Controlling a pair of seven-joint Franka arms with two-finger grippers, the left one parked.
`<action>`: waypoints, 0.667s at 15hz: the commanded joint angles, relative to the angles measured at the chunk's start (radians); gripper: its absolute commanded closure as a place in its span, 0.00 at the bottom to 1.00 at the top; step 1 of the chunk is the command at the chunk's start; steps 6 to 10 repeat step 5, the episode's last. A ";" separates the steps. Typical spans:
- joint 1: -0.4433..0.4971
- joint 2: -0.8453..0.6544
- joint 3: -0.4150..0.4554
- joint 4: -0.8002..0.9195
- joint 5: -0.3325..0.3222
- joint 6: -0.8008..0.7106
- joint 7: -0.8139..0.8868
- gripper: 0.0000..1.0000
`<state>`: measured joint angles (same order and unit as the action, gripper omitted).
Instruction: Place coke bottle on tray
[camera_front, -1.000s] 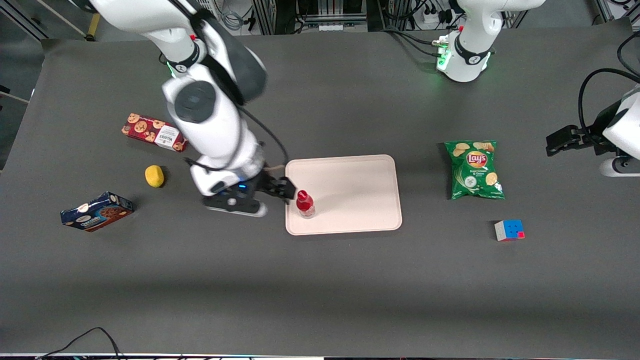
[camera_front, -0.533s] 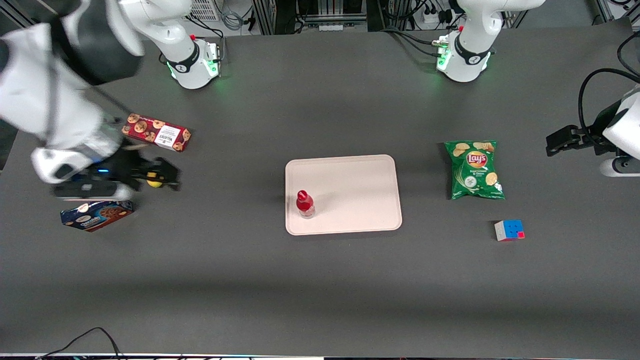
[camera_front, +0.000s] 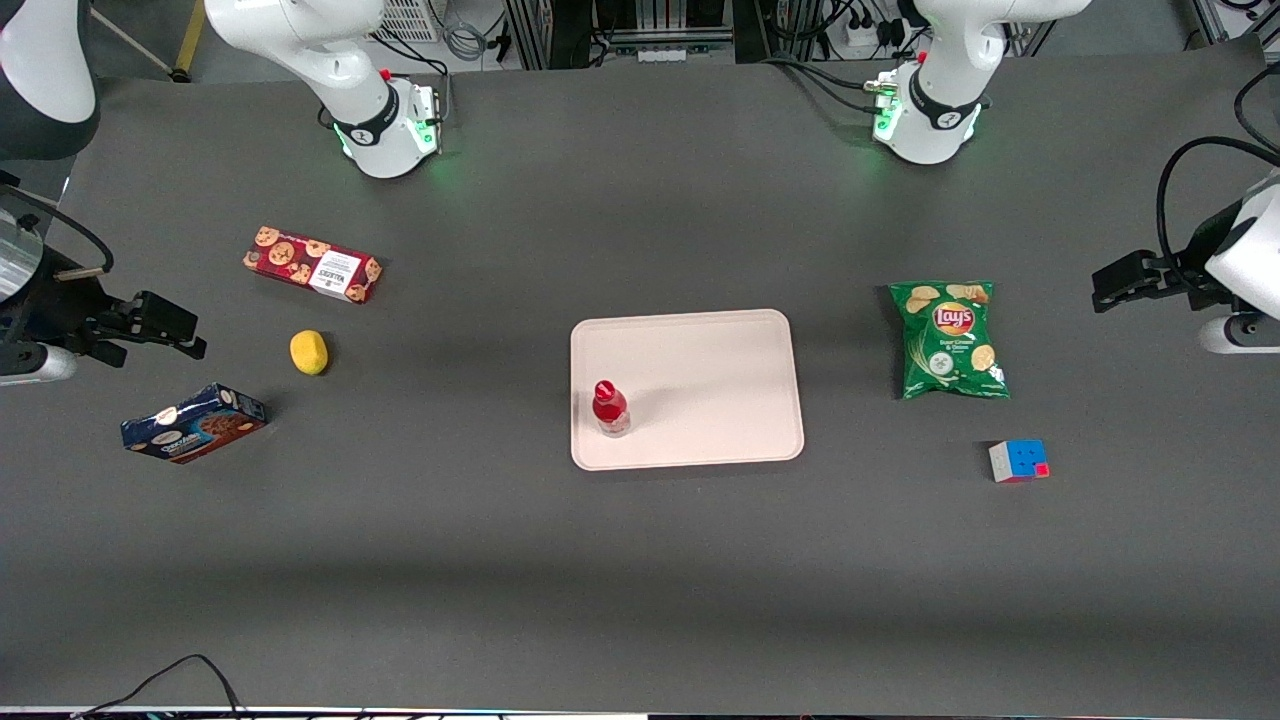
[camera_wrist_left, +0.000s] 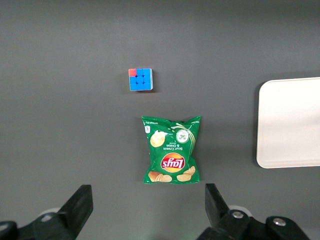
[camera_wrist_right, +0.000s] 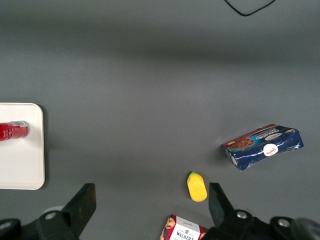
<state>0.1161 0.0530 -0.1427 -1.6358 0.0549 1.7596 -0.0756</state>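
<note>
The small red coke bottle (camera_front: 610, 408) stands upright on the pale pink tray (camera_front: 700, 370), near the tray's edge toward the working arm's end. In the right wrist view the coke bottle (camera_wrist_right: 14, 130) shows on the tray (camera_wrist_right: 22, 165). My gripper (camera_front: 165, 328) is open and empty, high at the working arm's end of the table, well away from the tray. In the right wrist view my gripper (camera_wrist_right: 150, 207) has its jaws wide apart with nothing between them.
A yellow lemon (camera_front: 309, 352), a red cookie box (camera_front: 312, 264) and a blue cookie box (camera_front: 193, 423) lie near my gripper. A green chips bag (camera_front: 950, 340) and a colour cube (camera_front: 1019, 460) lie toward the parked arm's end.
My gripper has drawn away from the bottle on the tray, swept past the lemon and risen to the working arm's end of the table. The bottle stays standing on the tray.
</note>
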 joint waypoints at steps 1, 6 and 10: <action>0.020 -0.013 -0.011 0.010 -0.010 -0.012 -0.016 0.00; 0.025 -0.013 -0.005 0.010 -0.040 -0.031 -0.012 0.00; 0.025 -0.013 -0.005 0.010 -0.040 -0.031 -0.012 0.00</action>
